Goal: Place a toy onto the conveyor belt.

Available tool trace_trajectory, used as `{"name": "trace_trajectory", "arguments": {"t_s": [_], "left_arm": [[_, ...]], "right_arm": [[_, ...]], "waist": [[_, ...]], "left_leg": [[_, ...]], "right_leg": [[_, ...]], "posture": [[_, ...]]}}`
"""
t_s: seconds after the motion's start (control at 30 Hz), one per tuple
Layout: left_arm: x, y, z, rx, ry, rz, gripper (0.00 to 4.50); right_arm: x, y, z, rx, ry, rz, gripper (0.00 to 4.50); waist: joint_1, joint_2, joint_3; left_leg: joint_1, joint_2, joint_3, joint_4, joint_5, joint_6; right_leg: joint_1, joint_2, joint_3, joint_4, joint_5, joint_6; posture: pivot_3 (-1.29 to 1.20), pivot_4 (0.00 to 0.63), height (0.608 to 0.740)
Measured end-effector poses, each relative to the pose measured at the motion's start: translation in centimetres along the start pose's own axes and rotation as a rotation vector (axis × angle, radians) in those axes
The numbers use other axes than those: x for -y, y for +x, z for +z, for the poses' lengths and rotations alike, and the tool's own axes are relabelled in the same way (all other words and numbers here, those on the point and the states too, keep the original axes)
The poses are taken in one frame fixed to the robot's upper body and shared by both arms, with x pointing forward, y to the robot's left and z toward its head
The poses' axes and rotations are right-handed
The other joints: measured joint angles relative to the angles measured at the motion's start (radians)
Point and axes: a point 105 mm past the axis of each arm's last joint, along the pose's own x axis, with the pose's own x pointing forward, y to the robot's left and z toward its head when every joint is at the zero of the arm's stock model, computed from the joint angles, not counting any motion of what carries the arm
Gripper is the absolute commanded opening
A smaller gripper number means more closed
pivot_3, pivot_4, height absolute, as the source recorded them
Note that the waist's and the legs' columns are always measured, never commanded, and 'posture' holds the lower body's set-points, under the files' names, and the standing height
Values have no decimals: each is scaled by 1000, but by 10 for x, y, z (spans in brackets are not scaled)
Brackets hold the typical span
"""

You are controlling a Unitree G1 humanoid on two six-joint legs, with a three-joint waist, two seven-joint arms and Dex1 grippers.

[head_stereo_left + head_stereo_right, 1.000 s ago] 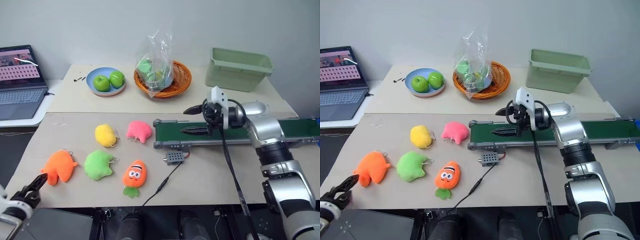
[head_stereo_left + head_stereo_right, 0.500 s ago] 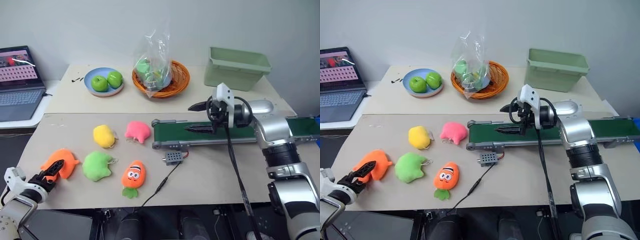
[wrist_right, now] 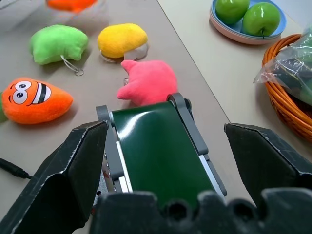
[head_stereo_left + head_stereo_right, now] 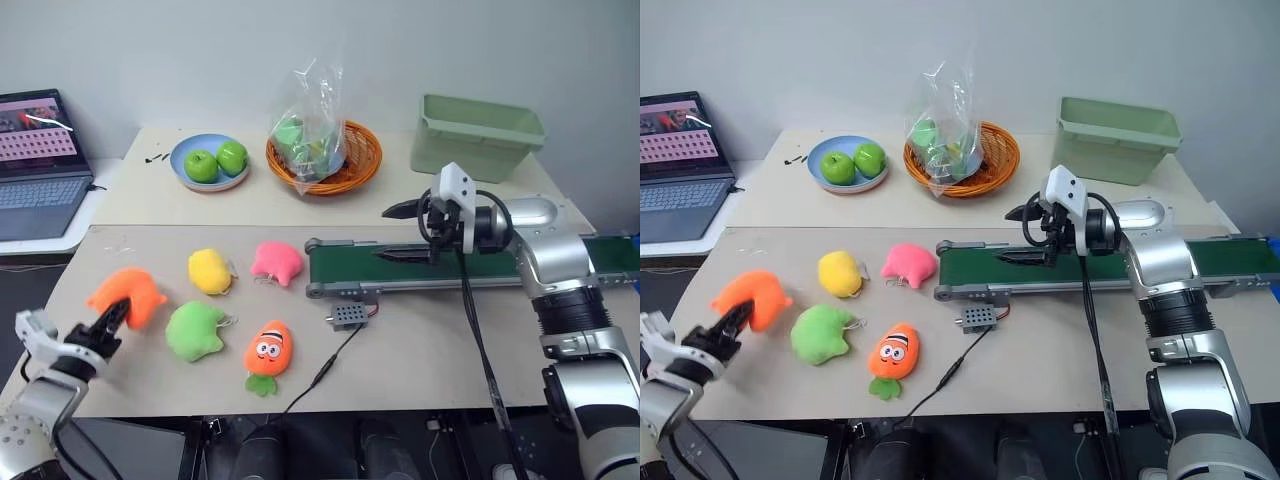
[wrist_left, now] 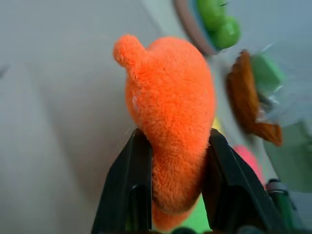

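Left gripper [image 4: 112, 318] clamped on orange toy [image 4: 128, 294], toy lifted clear of tabletop [image 4: 420, 345] near its left edge. Conveyor belt [image 4: 400, 266] lies well to right of toy, long axis running left-right toward tabletop's right edge; near roller end just beside pink plush [image 4: 277, 261]. Judged: carry goes rightward across other plush. Left arm has toy; right gripper [image 4: 405, 232] hovers over belt, fingers apart, empty.

Count: one orange toy, one belt, one yellow plush [image 4: 211, 270], one pink, one green plush [image 4: 196, 330], one carrot plush [image 4: 268, 349].

Orange plush toy [image 4: 128, 292] aloft, green conveyor belt [image 4: 470, 266] bare
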Motion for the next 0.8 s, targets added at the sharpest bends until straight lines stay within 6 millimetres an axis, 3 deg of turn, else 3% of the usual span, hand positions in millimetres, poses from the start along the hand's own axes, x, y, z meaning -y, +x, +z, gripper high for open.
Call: {"name": "trace_trajectory", "arguments": {"t_s": [0.17, 0.3, 0.33, 0.53, 0.57, 0.7, 0.8], "left_arm": [[58, 32, 7, -12, 93, -161, 1288], [120, 63, -4, -78, 88, -349, 1288], [142, 74, -15, -123, 93, -406, 1288], [204, 101, -74, -337, 99, -555, 1288], [225, 105, -89, -396, 105, -605, 1288], [253, 107, -116, -502, 134, -666, 1288], [253, 110, -133, -551, 217, -644, 1288]], "right_arm": [[3, -2, 0, 0, -1, -24, 4500], [0, -4, -4, -11, 11, -37, 4500], [0, -6, -7, -19, 21, -43, 4500], [4, -15, -5, -22, 20, -99, 4500], [4, -20, -4, -31, 16, -119, 4500], [2, -27, -4, -30, 16, -142, 4500], [-1, -30, -5, -33, 26, -159, 4500]], "waist": [[2, 0, 0], [5, 0, 0], [5, -1, 0], [-2, -1, 0], [-1, -1, 1], [-3, -1, 1], [-7, -1, 1]], "left_leg": [[-1, 0, 0, 0, 0, -1], [-1, -1, -1, 0, 1, -1], [-2, -2, -1, 0, 1, -1], [-3, -2, -1, 0, 0, 0], [-3, -2, -1, 0, 0, 0], [-3, -2, -1, 0, 0, 0], [-3, -2, -1, 0, 1, 0]], "right_leg": [[0, 0, 0, 0, 0, 0], [1, 0, 0, 0, 0, 0], [0, 0, 0, -1, 1, 1], [-1, 1, 0, -1, 1, 1], [-1, 1, 0, -1, 1, 1], [-1, 1, 0, -2, 1, 1], [-1, 1, 1, -2, 1, 1]], "posture": [[0, 150, 740], [0, 150, 740], [0, 150, 740], [0, 150, 740], [0, 150, 740], [0, 150, 740], [0, 150, 740]]}}
